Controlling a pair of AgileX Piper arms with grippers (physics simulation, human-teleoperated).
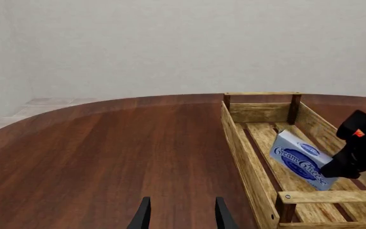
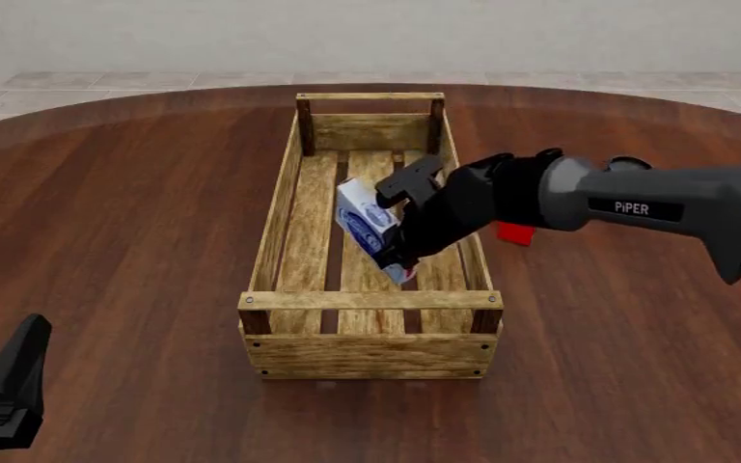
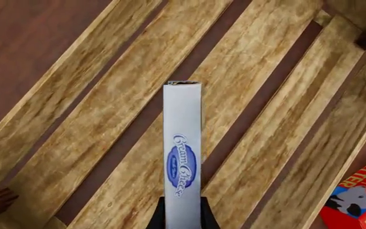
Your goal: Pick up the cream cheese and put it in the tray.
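The cream cheese (image 2: 366,222) is a white-grey box with a blue oval logo. My right gripper (image 2: 400,253) is shut on its lower end and holds it tilted on edge inside the tray (image 2: 281,217), low over the slats near the middle. The right wrist view shows the box's narrow side (image 3: 183,143) between my right gripper's (image 3: 183,220) fingers, over the tray slats (image 3: 100,129). In the left wrist view the box (image 1: 299,159) and the right gripper (image 1: 351,157) are inside the tray (image 1: 243,143). My left gripper (image 1: 181,217) is open and empty over bare table, left of the tray.
A red box (image 2: 515,233) lies on the table just outside the tray's right side, partly hidden behind my right arm; it also shows in the right wrist view (image 3: 354,200). My left gripper (image 2: 8,386) sits low at the near left.
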